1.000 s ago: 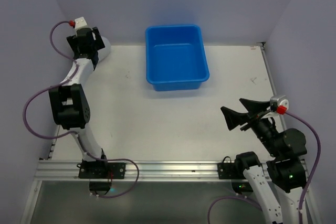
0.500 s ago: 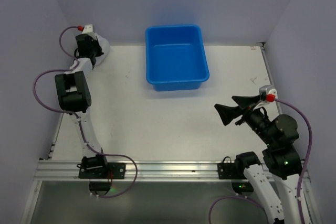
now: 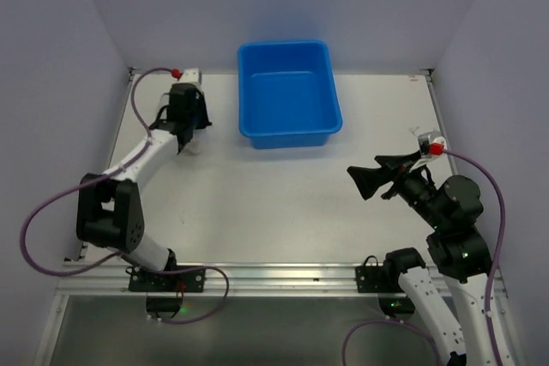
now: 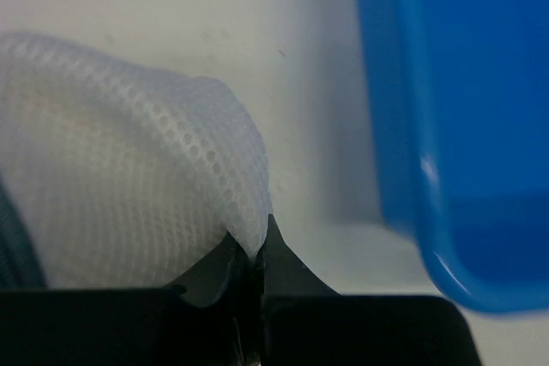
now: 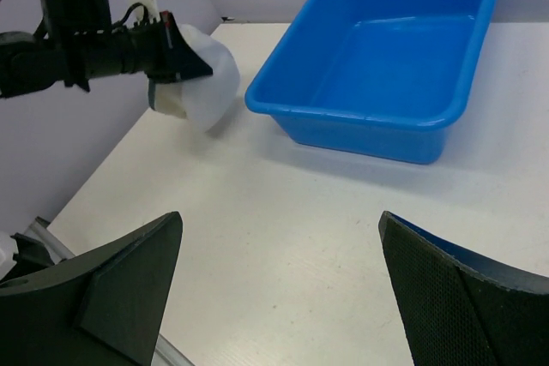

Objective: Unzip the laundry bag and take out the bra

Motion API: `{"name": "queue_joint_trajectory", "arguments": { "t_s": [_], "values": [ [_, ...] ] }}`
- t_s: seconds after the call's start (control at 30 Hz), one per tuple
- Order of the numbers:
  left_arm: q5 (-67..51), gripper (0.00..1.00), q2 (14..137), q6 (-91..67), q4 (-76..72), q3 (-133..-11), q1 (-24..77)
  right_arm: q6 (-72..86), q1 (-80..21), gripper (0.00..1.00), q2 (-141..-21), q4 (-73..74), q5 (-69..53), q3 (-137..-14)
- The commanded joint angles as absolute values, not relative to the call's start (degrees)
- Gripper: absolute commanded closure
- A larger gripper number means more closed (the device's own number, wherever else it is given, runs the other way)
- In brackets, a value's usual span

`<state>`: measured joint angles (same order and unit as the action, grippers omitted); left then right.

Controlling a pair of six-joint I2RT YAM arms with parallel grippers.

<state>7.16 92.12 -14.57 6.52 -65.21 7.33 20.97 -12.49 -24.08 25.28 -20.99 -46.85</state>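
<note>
Your left claw (image 4: 253,250) is pinched shut on the mesh of the laundry bag (image 4: 129,177), upper left beside the blue tub (image 3: 287,96); your right claw (image 5: 279,293) gapes empty. You're securing the bag, I'd judge; next, bring it toward the centre with the left and let go.

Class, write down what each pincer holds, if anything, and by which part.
The left pincer grips the laundry bag by a small fold of its white mesh. The right pincer stands open and holds nothing.
</note>
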Motion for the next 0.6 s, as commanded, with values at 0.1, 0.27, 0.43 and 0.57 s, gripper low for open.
{"name": "queue_joint_trajectory", "arguments": {
  "t_s": [0.1,0.27,0.43,0.57],
  "values": [
    [23.63,1.00,75.35,-28.38,23.19,-49.16,25.29,23.55,-12.66,0.01,-24.61,26.19,-22.41,-50.10],
    [31.54,1.00,72.68,-39.61,31.26,-47.02,42.95,24.17,-12.74,0.01,-23.64,26.81,-22.94,-49.66],
    [41.38,1.00,82.06,-52.17,38.57,-51.67,61.22,24.08,-12.74,0.01,-23.20,27.68,-21.63,-47.29],
    [42.10,0.79,91.02,-57.90,39.02,-55.53,70.56,24.52,-12.66,0.01,-22.85,28.39,-20.13,-46.23]
  ]
}}
